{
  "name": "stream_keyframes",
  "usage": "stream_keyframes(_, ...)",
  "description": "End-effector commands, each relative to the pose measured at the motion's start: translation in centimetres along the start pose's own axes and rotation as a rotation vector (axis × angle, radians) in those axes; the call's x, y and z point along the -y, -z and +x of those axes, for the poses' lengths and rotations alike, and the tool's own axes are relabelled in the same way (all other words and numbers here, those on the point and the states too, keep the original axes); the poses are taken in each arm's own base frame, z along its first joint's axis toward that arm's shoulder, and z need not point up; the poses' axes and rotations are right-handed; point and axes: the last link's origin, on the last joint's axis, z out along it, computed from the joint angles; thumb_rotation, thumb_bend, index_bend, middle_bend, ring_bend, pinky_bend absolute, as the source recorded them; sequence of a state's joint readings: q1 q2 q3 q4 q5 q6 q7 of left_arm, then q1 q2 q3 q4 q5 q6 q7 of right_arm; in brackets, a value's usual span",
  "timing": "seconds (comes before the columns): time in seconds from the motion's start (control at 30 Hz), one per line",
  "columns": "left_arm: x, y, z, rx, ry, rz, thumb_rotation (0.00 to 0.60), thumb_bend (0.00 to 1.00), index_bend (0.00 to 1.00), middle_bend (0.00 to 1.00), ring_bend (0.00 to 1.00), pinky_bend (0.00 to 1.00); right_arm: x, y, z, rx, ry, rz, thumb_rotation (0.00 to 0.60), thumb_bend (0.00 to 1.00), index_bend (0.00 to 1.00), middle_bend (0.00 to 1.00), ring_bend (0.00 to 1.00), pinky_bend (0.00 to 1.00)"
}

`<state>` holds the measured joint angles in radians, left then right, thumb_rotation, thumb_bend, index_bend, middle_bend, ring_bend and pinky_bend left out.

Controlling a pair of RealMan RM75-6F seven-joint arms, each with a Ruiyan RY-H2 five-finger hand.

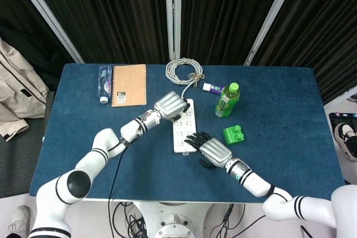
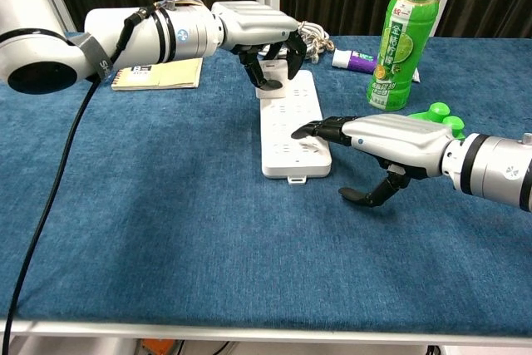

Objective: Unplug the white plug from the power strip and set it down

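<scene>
The white power strip [image 1: 183, 127] [image 2: 291, 126] lies lengthwise in the middle of the blue table. At its far end my left hand [image 1: 170, 106] [image 2: 256, 32] reaches in from the left, nearly level, and pinches the white plug [image 2: 272, 69] between thumb and fingers. The plug sits just over the strip's end; whether its pins are out of the socket I cannot tell. Its cord runs back to a coiled white cable [image 1: 185, 71] [image 2: 313, 36]. My right hand [image 1: 211, 150] [image 2: 384, 138] presses its outstretched fingers flat on the strip's near half, with the thumb hanging beside it.
A green bottle [image 1: 227, 100] [image 2: 402, 35] stands right of the strip, with a green toy block [image 1: 235, 134] [image 2: 437, 114] in front of it and a purple glue stick [image 1: 212, 87] [image 2: 352, 60] behind. A brown notebook [image 1: 129, 85] [image 2: 158, 76] and a small water bottle [image 1: 104, 82] lie far left.
</scene>
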<state>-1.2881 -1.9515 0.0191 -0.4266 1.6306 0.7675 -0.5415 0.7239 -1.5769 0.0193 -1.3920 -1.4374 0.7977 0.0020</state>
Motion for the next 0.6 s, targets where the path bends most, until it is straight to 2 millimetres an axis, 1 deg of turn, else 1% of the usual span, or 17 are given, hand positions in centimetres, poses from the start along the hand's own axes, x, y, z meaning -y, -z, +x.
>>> stream_keyframes(0.03,-0.1,-0.1,0.1,0.000,0.000,0.002,0.600,0.51,0.64,0.76,0.75,0.95,0.0,0.0,0.0,-0.001,0.000,0.000,0.600,0.39,0.06,0.10,0.00,0.00)
stream_keyframes(0.3,0.6,0.3,0.1,0.012,-0.034,0.003,0.600,0.52,0.65,0.76,0.75,0.95,0.0,-0.1,0.0,0.002,0.000,-0.001,0.600,0.39,0.06,0.10,0.00,0.00)
stream_keyframes(0.6,1.0,0.5,0.9,-0.023,-0.024,0.012,0.600,0.52,0.65,0.77,0.76,0.95,0.1,-0.1,0.0,0.001,0.000,0.000,0.600,0.39,0.06,0.10,0.00,0.00)
